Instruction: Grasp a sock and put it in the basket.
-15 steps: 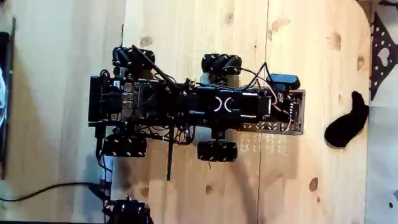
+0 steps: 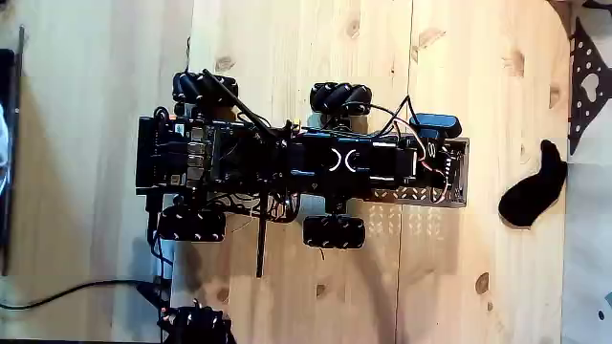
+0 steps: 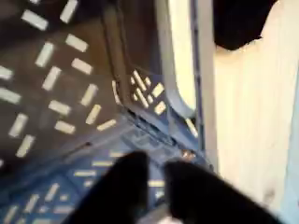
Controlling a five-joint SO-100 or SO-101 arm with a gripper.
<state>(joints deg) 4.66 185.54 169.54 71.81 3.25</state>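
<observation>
Sock [image 2: 532,189]: black, curved, laid on the wooden floor [image 2: 306,57] right of the wheeled robot base [image 2: 296,167] in the fixed view. Gripper [image 3: 154,182]: blurred, seemingly slightly parted, nothing held, over the slotted basket [image 3: 65,84].

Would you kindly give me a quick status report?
Gripper over slotted basket, state unclear. Black sock on wood floor, right of wheeled robot, ungrasped. Nothing between them.

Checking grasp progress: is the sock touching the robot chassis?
Apart. The fixed view shows bare wooden floor between the black sock and the perforated end of the chassis.
</observation>
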